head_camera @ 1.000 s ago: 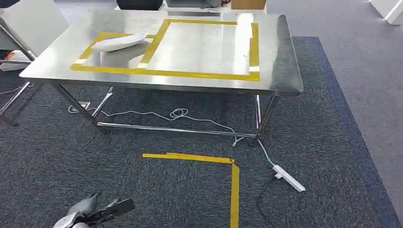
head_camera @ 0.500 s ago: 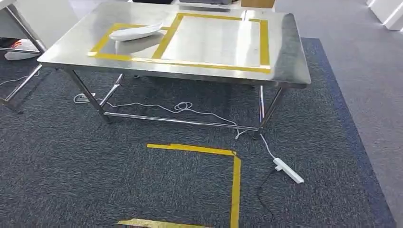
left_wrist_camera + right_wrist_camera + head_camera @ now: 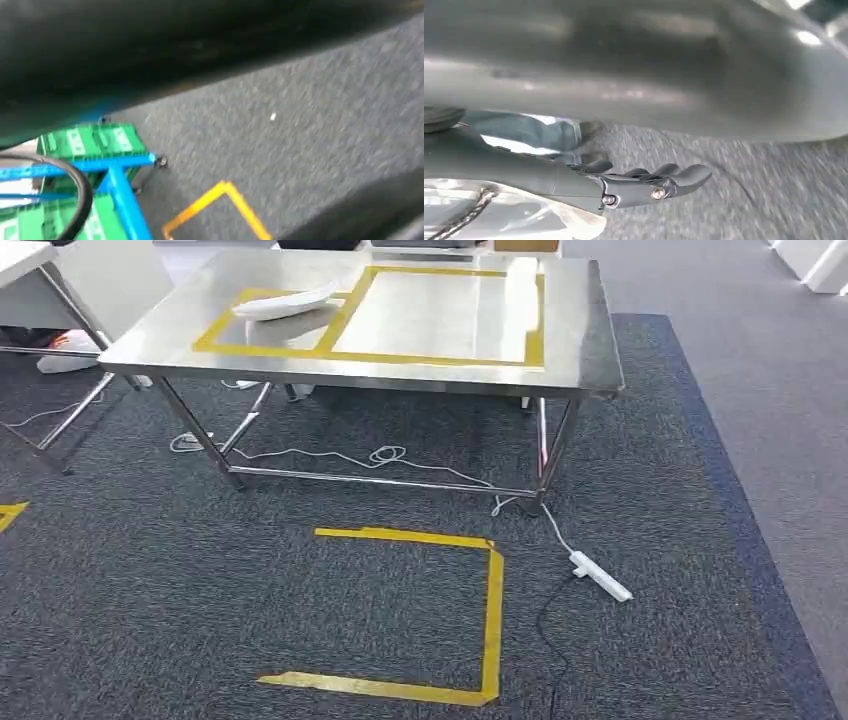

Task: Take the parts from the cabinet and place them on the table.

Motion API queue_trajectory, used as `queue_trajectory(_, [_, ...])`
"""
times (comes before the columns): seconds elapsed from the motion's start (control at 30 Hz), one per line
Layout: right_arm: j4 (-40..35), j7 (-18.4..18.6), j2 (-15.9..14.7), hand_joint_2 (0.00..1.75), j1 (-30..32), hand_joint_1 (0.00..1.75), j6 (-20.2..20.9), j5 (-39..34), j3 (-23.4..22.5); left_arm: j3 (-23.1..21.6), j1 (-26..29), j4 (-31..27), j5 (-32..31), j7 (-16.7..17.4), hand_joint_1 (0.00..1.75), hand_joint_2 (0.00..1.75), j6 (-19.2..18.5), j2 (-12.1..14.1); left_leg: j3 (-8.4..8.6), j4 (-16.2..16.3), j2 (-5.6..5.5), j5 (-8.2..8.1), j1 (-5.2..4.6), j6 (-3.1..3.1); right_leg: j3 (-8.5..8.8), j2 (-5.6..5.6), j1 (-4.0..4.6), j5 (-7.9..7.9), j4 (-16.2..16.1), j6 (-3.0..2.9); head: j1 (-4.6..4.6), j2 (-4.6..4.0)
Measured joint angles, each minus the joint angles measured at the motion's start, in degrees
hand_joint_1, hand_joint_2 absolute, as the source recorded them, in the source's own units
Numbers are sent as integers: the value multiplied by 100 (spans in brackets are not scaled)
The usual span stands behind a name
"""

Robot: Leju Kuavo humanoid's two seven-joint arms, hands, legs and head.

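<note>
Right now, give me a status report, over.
Right hand fingers extended, hold unclear. One white part on table, left taped box. Power strip and white cable on carpet before table.

right robot hand point(image 3: 644, 182) seemingly empty above carpet point(image 3: 749, 195).

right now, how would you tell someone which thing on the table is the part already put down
Find the steel table standing on the dark carpet, its top marked with yellow tape into two boxes. In the smaller box, on the robot's left, lies the white part. It is a long, flat, curved white shell, the one loose thing on the tabletop; the larger box beside it is bare.
</note>
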Motion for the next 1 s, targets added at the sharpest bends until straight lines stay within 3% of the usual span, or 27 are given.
queue_trajectory(0.07, [0, -2, 0, 0, -5, 0, 9, 2, -2, 61, 14, 33, 39, 0, 0, 0, -31, 2, 314, -190, 2, 487, 28, -8, -274, -17, -8, 105, 136, 32, 0, 0])
queue_trajectory(0.1, [0, -7, 0, 0, -8, 0, 15, 7, -2, 92, 29, 39, 59, 0, 0, 0, -44, 4, 637, -562, 1, 634, 38, -6, -416, -13, -14, 146, 213, 61, 7, 0])
queue_trajectory(0.13, [0, -11, 0, 0, -19, 0, 17, 11, -2, 109, 33, 46, 61, 0, 0, 0, -55, 2, 1036, -1095, -1, 518, 50, -6, -525, -11, -13, 185, 299, 91, -2, 0])
queue_trajectory(0.17, [-18, -15, 0, 0, -27, 0, 15, 11, -2, 127, 28, 48, 63, 4, 0, 0, -68, 2, 1342, -1581, -6, 246, 27, 5, -603, -8, 18, 208, 350, 127, -4, 0])
queue_trajectory(0.2, [-22, -15, 4, 0, -23, 0, 17, 13, -2, 146, 22, 52, 69, 13, 0, 0, -70, 2, 1429, -1804, -19, 115, 9, 92, -631, -18, 15, 260, 374, 163, 22, 0])
queue_trajectory(0.3, [-22, -15, 4, 0, -19, 0, 35, 15, -2, 238, 68, 96, 81, 42, 0, 0, -85, 2, 1263, -1849, -5, 215, -15, 225, -719, -21, -7, 439, 352, 271, 20, 0])
queue_trajectory(0.33, [-22, -15, 4, 0, -12, 0, 35, 15, -7, 264, 71, 118, 96, 39, 0, 0, -59, 9, 1215, -1857, 34, 268, 2, 278, -766, 19, -35, 301, 420, 293, 4, 0])
queue_trajectory(0.4, [-22, -26, 4, 0, -2, 0, 35, 13, -18, 313, 108, 120, 100, 42, 0, 0, 7, 28, 1090, -1860, 44, 369, -3, 342, -936, 42, -37, -321, 877, 325, 44, 0])
queue_trajectory(0.43, [-22, -28, 4, 0, -18, 0, 35, 15, -31, 341, 107, 120, 105, 50, 0, 0, 35, 24, 992, -1858, 47, 446, -10, 349, -1034, 61, -35, -702, 1378, 330, 53, 0])
queue_trajectory(0.47, [-22, -33, 4, 0, -26, 0, 35, 15, -35, 367, 103, 122, 111, 50, 0, 0, 42, 24, 904, -1856, 49, 514, -19, 353, -1096, 70, -29, -884, 1789, 333, 50, 0])
queue_trajectory(0.5, [-22, -33, 4, 0, -27, 0, 35, 13, -37, 387, 104, 122, 111, 50, 0, 0, 42, 24, 822, -1850, 51, 583, -24, 350, -1097, 72, -27, -835, 2075, 323, 61, 0])
queue_trajectory(0.53, [-22, -31, 4, 0, -25, 0, 35, 13, -42, 413, 109, 124, 111, 50, 0, 0, 42, 26, 739, -1843, 54, 649, -29, 346, -1025, 74, -27, -588, 2173, 314, 61, 0])
queue_trajectory(0.6, [-22, -20, 4, 0, -22, 0, 33, 13, -48, 448, 120, 124, 113, 59, 0, 0, 42, 24, 598, -1830, 55, 762, -33, 316, -611, 72, -27, -103, 1797, 286, 59, 0])
queue_trajectory(0.63, [-22, -15, 4, 0, -26, 0, 33, 15, -50, 463, 123, 124, 113, 66, 0, 0, 42, 22, 549, -1827, 53, 809, -33, 295, -261, 72, -27, -56, 1342, 269, 59, 0])
queue_trajectory(0.67, [-24, -4, 4, 0, -25, 0, 31, 13, -52, 472, 121, 124, 113, 68, 0, 0, 44, 17, 538, -1815, 49, 853, -48, 264, 181, 73, -24, -248, 731, 243, 61, 0])
queue_trajectory(0.7, [-24, -4, 4, 0, -21, 0, 26, 9, -61, 481, 121, 124, 113, 68, 0, 0, 44, 11, 516, -1787, 47, 894, -67, 236, 506, 79, -10, -407, 236, 240, 66, 0])
queue_trajectory(0.77, [-24, -7, 7, 0, -21, 0, 4, -13, -87, 513, 119, 129, 131, 89, 0, 0, 39, 13, 445, -1771, 54, 986, -73, 176, 472, 98, -13, -578, 28, 201, 68, 0])
queue_trajectory(0.8, [-24, -7, 9, 0, -9, 0, -4, -33, -94, 518, 118, 129, 131, 103, 0, 0, 35, 13, 432, -1775, 54, 1011, -75, 139, 440, 102, -16, -557, 45, 160, 67, 0])
queue_trajectory(0.83, [-24, -11, 18, 0, 16, 0, -17, -52, -109, 527, 124, 131, 131, 105, 0, 0, 33, 13, 410, -1742, 50, 989, -60, 109, 423, 80, -51, -514, 24, 100, 68, 0])
queue_trajectory(0.87, [-24, -13, 13, 0, 35, 0, -31, -72, -127, 542, 137, 131, 131, 109, 0, 0, 28, 13, 375, -1618, 40, 776, -53, 72, 410, 71, -47, -488, 24, 60, 59, 0])
queue_trajectory(0.93, [-26, -33, 13, 0, 63, 0, -61, -98, -144, 564, 163, 131, 131, 118, 0, 0, 20, 11, 148, -820, 39, 130, -32, 16, 362, 47, -32, -431, 29, 2, 40, 0])
queue_trajectory(0.97, [-26, -37, 13, 0, 67, 0, -61, -105, -149, 579, 172, 131, 133, 118, 0, 0, 20, 9, 33, -396, 39, -57, -28, 2, 337, 43, -21, -403, 34, -4, 35, 0])
queue_trajectory(1.0, [-26, -52, 13, 0, 75, 0, -66, -111, -159, 601, 175, 133, 131, 118, 0, 0, 24, -2, -32, -96, 39, -117, -26, -3, 313, 34, -11, -389, 42, -3, 37, 0])
